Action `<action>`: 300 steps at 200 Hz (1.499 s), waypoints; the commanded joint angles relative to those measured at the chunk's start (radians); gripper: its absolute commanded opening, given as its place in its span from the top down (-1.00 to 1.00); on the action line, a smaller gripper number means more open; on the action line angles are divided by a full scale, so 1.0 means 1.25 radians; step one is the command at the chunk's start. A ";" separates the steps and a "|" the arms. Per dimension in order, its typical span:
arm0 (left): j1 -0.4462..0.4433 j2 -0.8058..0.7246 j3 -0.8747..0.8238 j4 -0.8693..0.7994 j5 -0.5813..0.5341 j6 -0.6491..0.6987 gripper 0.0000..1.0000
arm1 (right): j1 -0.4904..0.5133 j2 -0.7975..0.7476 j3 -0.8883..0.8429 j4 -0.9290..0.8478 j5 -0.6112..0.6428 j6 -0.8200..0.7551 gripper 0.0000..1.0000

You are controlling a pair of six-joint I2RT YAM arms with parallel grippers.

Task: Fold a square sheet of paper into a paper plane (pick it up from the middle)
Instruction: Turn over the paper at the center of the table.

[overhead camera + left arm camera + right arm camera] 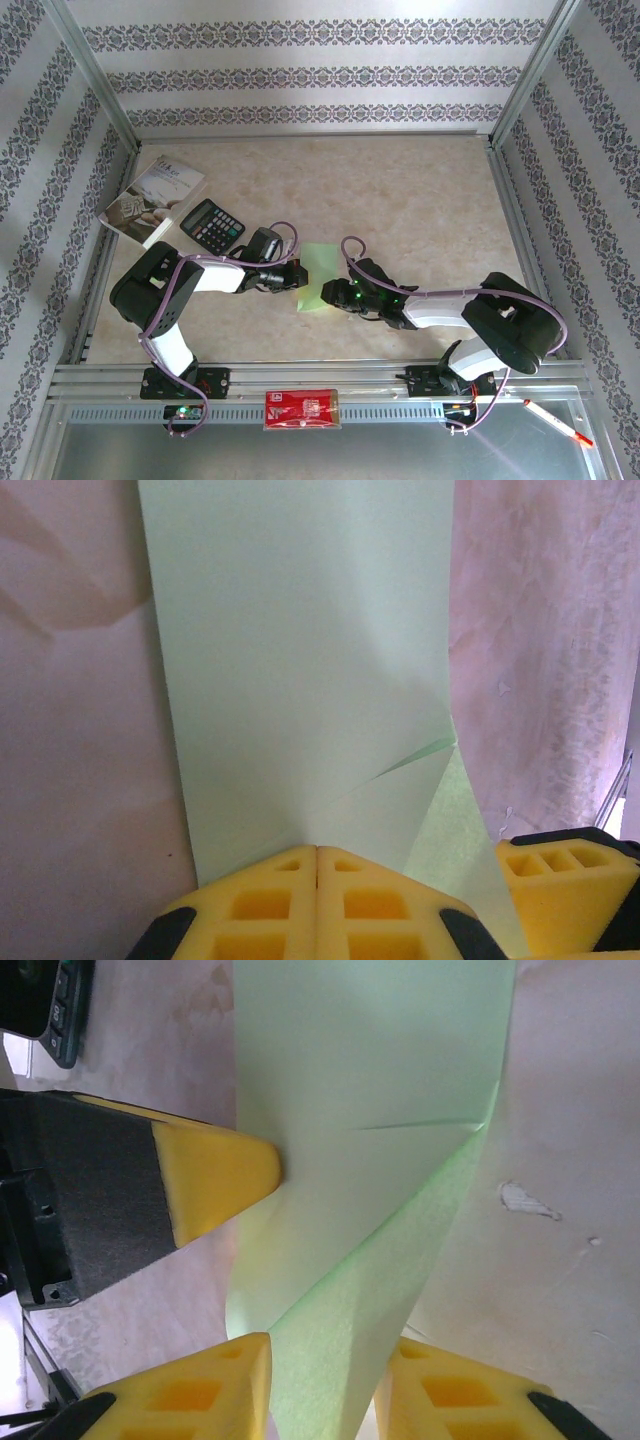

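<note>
sheet of paper — light green | calculator — black | packet — red | walls: grey floral stripes

— What is in front of the left gripper?
— The green paper, which lies on the pale table. The gripper's two yellow fingers are pressed together, and their tips touch the near edge of the paper.
— Is the paper flat?
— Not everywhere. At the lower right a flap is folded over, with a crease. Another yellow finger stands just beside this flap.
</note>
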 commanded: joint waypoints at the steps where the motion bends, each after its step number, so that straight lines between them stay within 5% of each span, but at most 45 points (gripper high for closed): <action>1: 0.005 0.025 -0.009 -0.048 0.000 0.015 0.99 | 0.014 -0.010 -0.025 0.040 0.024 0.016 0.35; 89: 0.004 0.025 -0.010 -0.053 -0.002 0.020 0.98 | 0.090 -0.056 -0.077 0.047 0.183 0.068 0.53; 146: 0.004 0.024 -0.011 -0.050 0.000 0.016 0.98 | 0.094 -0.042 -0.067 0.058 0.201 0.069 0.83; 197: 0.008 -0.027 0.002 0.019 0.067 -0.053 0.28 | 0.055 -0.078 -0.064 -0.033 0.170 0.036 1.00; 240: 0.070 -0.164 -0.021 0.103 0.097 -0.166 -0.02 | -0.074 -0.266 0.039 -0.424 0.071 -0.183 1.00; 270: 0.118 -0.261 0.021 -0.096 0.046 -0.072 -0.05 | -0.101 -0.337 0.224 -0.812 0.170 -0.384 1.00; 300: 0.151 -0.320 0.080 -0.282 -0.028 0.032 -0.06 | -0.059 -0.279 0.389 -1.020 0.274 -0.501 1.00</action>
